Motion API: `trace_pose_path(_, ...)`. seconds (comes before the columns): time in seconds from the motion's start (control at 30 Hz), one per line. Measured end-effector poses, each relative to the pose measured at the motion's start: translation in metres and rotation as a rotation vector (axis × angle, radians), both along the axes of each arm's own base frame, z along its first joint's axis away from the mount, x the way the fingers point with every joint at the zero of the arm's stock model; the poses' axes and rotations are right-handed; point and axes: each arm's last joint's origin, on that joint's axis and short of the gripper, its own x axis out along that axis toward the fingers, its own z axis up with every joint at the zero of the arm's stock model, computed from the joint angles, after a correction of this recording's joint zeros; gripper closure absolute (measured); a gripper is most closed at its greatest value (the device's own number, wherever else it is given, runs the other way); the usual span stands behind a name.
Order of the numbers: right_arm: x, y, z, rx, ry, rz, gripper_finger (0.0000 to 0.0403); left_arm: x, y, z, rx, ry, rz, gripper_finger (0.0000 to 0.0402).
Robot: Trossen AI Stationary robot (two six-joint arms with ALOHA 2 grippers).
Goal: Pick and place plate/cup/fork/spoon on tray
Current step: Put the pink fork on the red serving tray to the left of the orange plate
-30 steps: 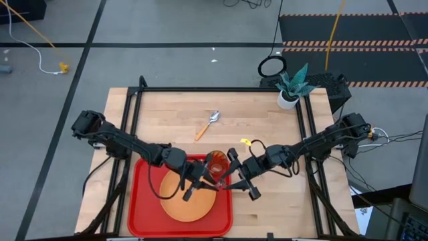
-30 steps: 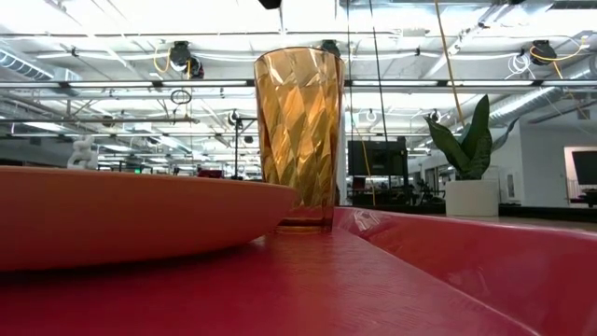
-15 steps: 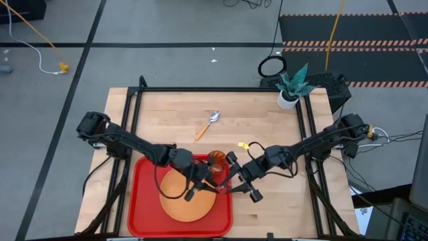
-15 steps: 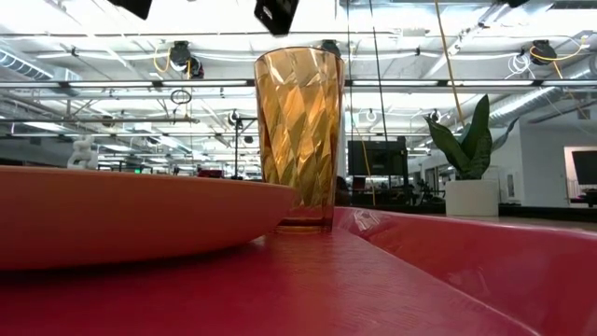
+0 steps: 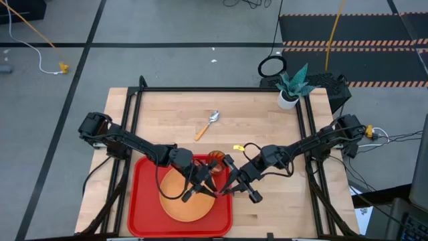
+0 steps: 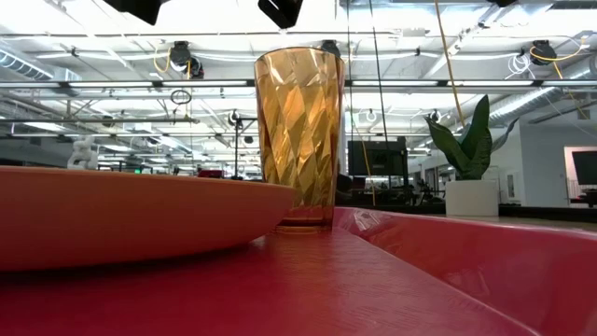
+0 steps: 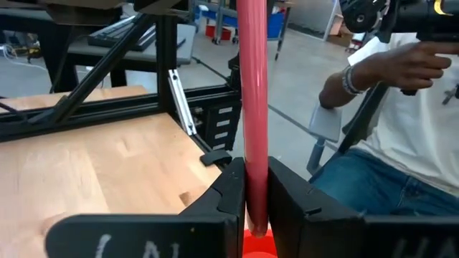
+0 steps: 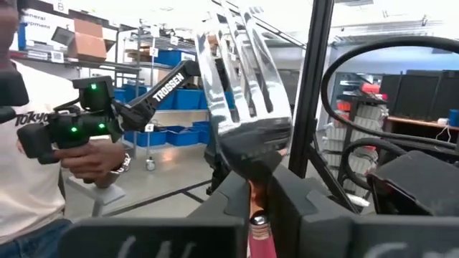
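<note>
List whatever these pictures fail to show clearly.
- Fork: in the high view, almost all of it is covered by the left hand and right hand that grip it.
- Both hands: in the low view, cut off by the top edge.
- Spoon: absent from the low view, apparently behind the plate.
- Fork's handle end: in the left wrist view, it runs off the top edge.

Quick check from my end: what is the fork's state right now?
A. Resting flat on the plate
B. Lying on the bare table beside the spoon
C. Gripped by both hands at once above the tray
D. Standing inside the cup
C: the left hand clamps the fork's pink-red handle and the right hand grips its neck just below the tines, both over the tray.
</note>
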Motion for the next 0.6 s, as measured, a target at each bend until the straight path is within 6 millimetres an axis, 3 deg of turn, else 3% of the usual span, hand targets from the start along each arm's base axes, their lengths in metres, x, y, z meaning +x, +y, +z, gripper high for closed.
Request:
trace_pose_path(0.2, 0.0, -0.001, 0.001, 0.026, 0.008, -0.018, 0.0392, 0.001, 0.002, -0.001, -0.024, 0.036, 0.043, 0.0345)
trace_pose_path(0.37, -0.001, 0.0, 0.003, 0.047, 0.016, -0.026, 0.0402, -0.001, -0.003, 0.001, -0.021, 0.026, 0.109, 0.0286)
trace_pose_path(0.6, -0.005, 0.001, 0.009, 0.117, 0.03, -0.095, 0.0402, -0.01, -0.001, 0.02, -0.012, -0.015, 0.221, 0.0217)
